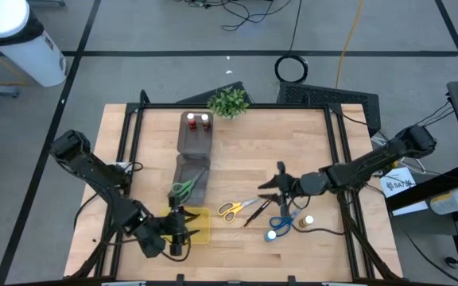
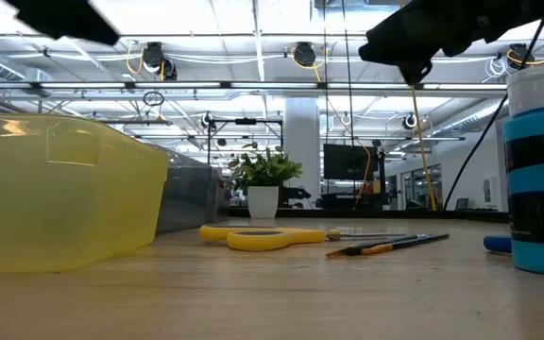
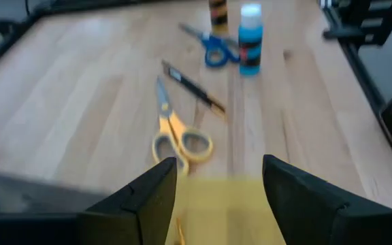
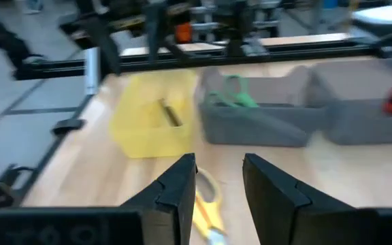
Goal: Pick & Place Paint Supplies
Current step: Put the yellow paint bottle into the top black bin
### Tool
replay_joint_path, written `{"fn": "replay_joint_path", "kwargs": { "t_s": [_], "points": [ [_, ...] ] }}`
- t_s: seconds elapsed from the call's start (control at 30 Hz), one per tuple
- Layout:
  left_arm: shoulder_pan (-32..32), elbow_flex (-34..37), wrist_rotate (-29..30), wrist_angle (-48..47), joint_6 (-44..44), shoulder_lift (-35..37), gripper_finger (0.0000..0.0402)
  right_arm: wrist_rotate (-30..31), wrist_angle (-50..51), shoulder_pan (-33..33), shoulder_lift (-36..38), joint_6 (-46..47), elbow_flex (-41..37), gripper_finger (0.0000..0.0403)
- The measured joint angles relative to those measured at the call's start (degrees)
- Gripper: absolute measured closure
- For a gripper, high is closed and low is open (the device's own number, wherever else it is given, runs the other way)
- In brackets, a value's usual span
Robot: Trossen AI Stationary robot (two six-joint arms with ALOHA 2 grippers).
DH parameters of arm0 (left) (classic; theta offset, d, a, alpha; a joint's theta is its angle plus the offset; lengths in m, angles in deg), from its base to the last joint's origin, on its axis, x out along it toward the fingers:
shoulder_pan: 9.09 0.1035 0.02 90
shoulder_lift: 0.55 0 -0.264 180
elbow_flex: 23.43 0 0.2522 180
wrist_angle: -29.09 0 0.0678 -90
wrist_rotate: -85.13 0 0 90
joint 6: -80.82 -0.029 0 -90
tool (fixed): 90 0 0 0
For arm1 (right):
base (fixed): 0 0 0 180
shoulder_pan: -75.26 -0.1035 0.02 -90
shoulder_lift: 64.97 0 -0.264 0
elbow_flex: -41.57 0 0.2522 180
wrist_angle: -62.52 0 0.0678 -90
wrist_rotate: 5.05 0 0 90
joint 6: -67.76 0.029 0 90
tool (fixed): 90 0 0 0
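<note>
Two grippers, both spread with nothing held: left gripper (image 1: 178, 231) over the yellow tray (image 1: 199, 226), right gripper (image 1: 277, 187) above the table (image 1: 245, 151) middle. Yellow scissors (image 1: 230, 210), brushes (image 1: 255, 210), blue scissors (image 1: 281, 223) and a blue bottle (image 3: 250, 39) loose on the wood; green scissors (image 1: 184, 189) and white-capped red bottles (image 1: 198, 120) in the grey organiser (image 1: 195, 159).

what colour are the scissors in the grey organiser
Green handles; the scissors lie in the organiser. Clearest in the high view.

just ahead of the left gripper (image 1: 180, 225) lies the tray (image 1: 199, 226); beyond it the scissors (image 1: 230, 210), then brushes (image 1: 254, 211), with the right gripper (image 1: 278, 184) above them.
</note>
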Motion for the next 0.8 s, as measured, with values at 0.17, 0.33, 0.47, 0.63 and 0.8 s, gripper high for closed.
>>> {"fn": "replay_joint_path", "kwargs": {
  "t_s": [0.17,0.33,0.47,0.63,0.8],
  "points": [
    [4.98,-0.09,-7.26,7.54,-4.24,-0.50,0.0179,-6.64,-10.21,0.00,-9.43,-3.03,0.00,0.0289],
    [9.77,0.02,-14.66,13.24,-9.34,-2.16,0.0177,-7.84,-14.88,0.37,-15.71,-5.99,0.02,0.0289],
    [13.03,0.02,-17.18,14.61,-12.41,-3.20,0.0176,-7.73,-13.64,1.34,-17.23,-4.85,0.70,0.0289],
    [15.63,0.02,-19.55,15.00,-11.49,-3.63,0.0176,-7.81,-14.11,0.50,-14.08,-6.31,2.19,0.0283],
    [16.18,0.07,-21.42,15.76,-10.74,-5.17,0.0176,-7.73,-8.11,-1.29,-6.47,-6.03,2.08,0.0250]
  ]
}}
